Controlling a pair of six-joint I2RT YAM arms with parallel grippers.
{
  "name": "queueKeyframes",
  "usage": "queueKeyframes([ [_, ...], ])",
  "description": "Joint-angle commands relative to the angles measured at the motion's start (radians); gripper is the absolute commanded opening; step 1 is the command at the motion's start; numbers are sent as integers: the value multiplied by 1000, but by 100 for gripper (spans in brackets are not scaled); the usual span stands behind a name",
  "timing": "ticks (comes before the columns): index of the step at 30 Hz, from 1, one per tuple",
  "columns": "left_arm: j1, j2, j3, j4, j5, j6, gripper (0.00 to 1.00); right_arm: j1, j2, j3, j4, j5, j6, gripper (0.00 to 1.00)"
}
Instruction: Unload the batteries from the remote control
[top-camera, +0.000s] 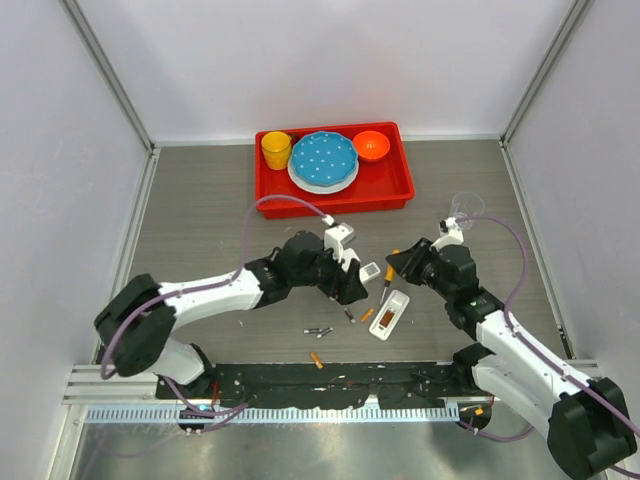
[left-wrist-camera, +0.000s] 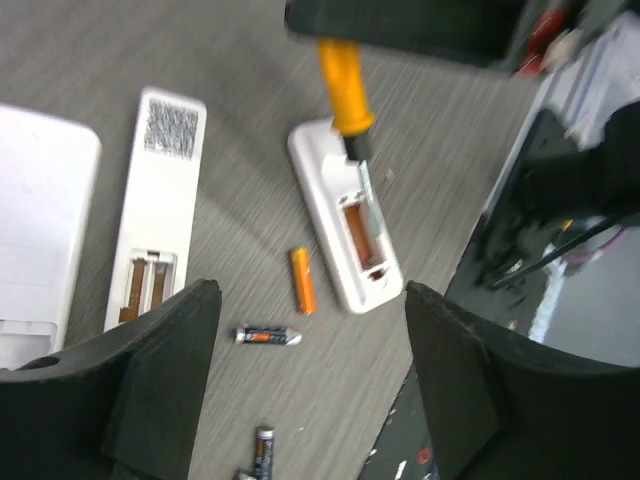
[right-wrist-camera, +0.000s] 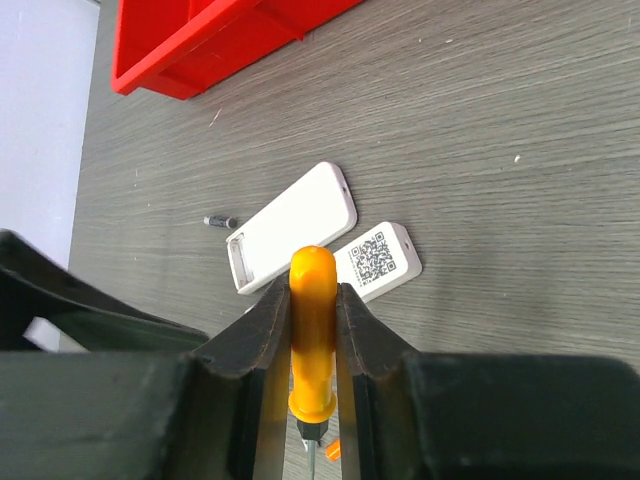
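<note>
The white remote control (left-wrist-camera: 345, 225) lies face down with its battery bay open, brown-orange inside. My right gripper (right-wrist-camera: 313, 290) is shut on the orange-handled screwdriver (right-wrist-camera: 313, 330), and the screwdriver's tip (left-wrist-camera: 362, 170) hangs in the air. Loose batteries lie on the table: an orange one (left-wrist-camera: 302, 281) beside the remote, a dark one (left-wrist-camera: 268, 336) and another (left-wrist-camera: 262, 448) nearer. My left gripper (left-wrist-camera: 310, 380) hangs open above them, holding nothing. From above, the remote (top-camera: 389, 315) sits between both grippers, left (top-camera: 350, 285) and right (top-camera: 398, 262).
A white piece with a QR label (left-wrist-camera: 155, 215) and a larger white piece (left-wrist-camera: 40, 230) lie left of the remote. A red tray (top-camera: 400, 190) holds a yellow cup, a blue plate and an orange bowl at the back. One more orange battery (top-camera: 316, 359) lies near the front rail.
</note>
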Motion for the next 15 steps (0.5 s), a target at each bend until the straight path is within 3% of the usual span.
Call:
queueKeyframes([
  [1, 1, -171, -13, -2, -137, -57, 84, 2, -40, 34, -23, -22, -46, 2],
  [3, 4, -230, -42, -22, -239, -76, 95, 2, -54, 31, -32, -24, -49, 1],
  [5, 7, -310, -73, -52, -300, -97, 98, 2, -71, 31, -44, -25, -56, 1],
  [10, 16, -446, -137, -152, -551, -183, 100, 2, -100, 11, -58, -10, -75, 1],
  [15, 21, -599, -214, -219, -705, -283, 100, 2, -94, 8, -52, -13, -83, 2],
])
